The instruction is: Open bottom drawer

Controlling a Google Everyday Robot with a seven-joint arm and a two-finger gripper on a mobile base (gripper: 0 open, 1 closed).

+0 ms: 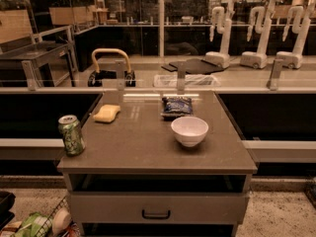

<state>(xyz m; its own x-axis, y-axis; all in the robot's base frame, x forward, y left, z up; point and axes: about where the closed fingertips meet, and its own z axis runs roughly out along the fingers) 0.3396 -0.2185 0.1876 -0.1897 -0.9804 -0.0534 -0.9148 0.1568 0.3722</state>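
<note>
- Claw, my gripper, is outside the camera view, so I cannot tell if it is open or closed.
- Camera view: bottom drawer (202,209) sits closed at lower centre, under the table (143,149).
- It looks rigid and maybe a little heavy to slide; I would hold its dark handle (156,214).
- Its front faces the camera; its long axis runs left to right.
</note>
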